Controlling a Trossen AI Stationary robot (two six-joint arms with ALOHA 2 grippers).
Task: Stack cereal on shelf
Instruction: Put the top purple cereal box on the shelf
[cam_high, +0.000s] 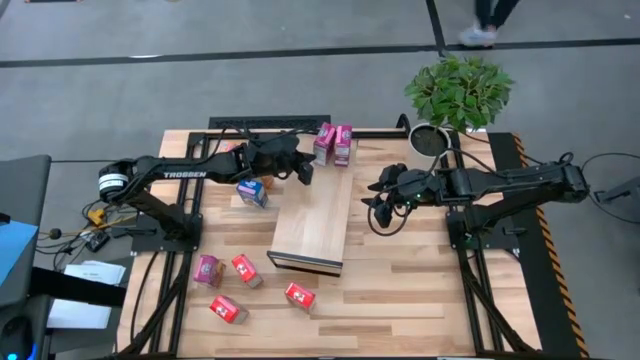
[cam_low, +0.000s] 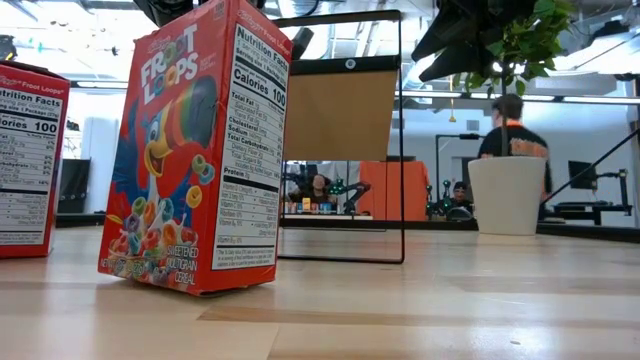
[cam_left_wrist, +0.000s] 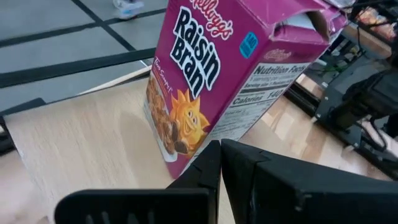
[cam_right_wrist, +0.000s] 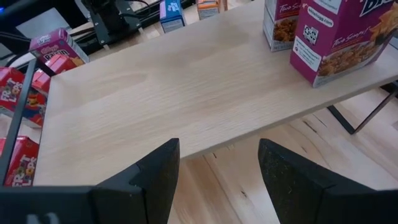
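Slatted desk is carrying the shelf at centre frame. Left hand, closed and empty, is hovering beside two Raisin Bran boxes standing at upper centre; right hand is waiting open. Best fetching another box next, seating it upright beside those.

A robotics lab or open workshop hall: a slatted wooden bench stands on grey floor marked with dark tape lines. Beyond it, people sit at desks with monitors under bright ceiling lights, and a potted plant stands at the bench's corner.
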